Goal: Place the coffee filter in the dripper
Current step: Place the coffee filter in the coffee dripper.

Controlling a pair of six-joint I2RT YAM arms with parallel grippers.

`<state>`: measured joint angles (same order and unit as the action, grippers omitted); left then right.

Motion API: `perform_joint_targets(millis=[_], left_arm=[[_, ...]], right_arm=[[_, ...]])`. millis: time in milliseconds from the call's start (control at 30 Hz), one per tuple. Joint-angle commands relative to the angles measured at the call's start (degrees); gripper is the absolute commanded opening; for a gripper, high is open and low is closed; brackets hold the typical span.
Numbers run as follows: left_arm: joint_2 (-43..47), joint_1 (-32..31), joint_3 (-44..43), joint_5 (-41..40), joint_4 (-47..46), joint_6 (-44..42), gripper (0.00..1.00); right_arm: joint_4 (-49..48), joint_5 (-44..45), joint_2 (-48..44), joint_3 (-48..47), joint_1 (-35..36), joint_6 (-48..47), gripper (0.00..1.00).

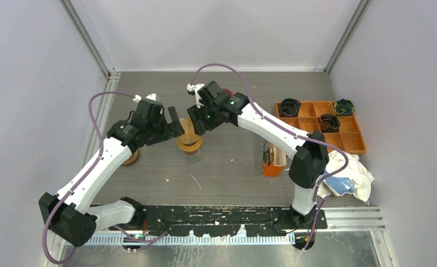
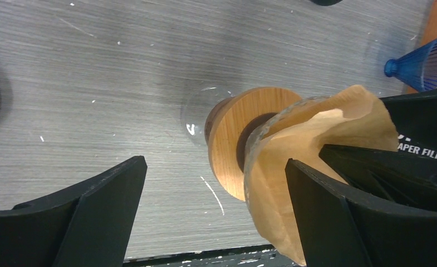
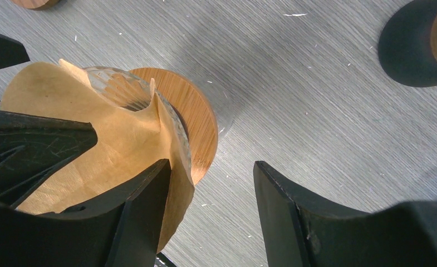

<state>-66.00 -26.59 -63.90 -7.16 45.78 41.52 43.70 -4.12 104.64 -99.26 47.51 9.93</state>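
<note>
A glass dripper on a round wooden collar (image 1: pixel 189 146) stands mid-table. The brown paper coffee filter (image 2: pixel 308 150) sits crumpled inside its cone, one edge folded inward; it also shows in the right wrist view (image 3: pixel 93 133). My left gripper (image 1: pixel 175 123) is open just left of the dripper, its right finger (image 2: pixel 327 217) against the filter. My right gripper (image 1: pixel 197 121) is open above the dripper's right side, its left finger (image 3: pixel 141 217) resting on the filter's rim. Neither gripper is shut on the paper. In the top view the filter shows between the grippers.
An orange divided tray (image 1: pixel 355 142) with dark rolled-up items stands at the right. A white cloth (image 1: pixel 355 172) lies near the right arm's base. An orange filter box (image 1: pixel 271 160) stands beside that arm. A wooden disc (image 1: pixel 130 159) lies left. A blue dripper (image 2: pixel 427 55) lies nearby.
</note>
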Motion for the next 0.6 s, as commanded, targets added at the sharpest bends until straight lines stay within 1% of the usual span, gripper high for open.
perform_joint_targets(millis=[0,167,333,567], left_arm=[[0.5,0.4,0.2,2.5,-6.2,-0.8,0.99],[-2.1,0.6,-0.4,3.6,-8.5,-0.9,0.99],[-5.2,0.9,-1.5,4.3,-8.7,-1.5,0.99],[-6.3,2.2,-1.4,1.1,-8.3,-0.9,0.99]], right_arm=[[-2.1,0.4,-1.0,-0.2,0.0,-0.8,0.62],[-2.1,0.3,-0.9,-0.1,0.1,-0.9,0.62],[-2.1,0.2,-0.8,-0.2,0.1,-0.7,0.62],[-2.1,0.1,-0.9,0.2,0.2,-0.8,0.62]])
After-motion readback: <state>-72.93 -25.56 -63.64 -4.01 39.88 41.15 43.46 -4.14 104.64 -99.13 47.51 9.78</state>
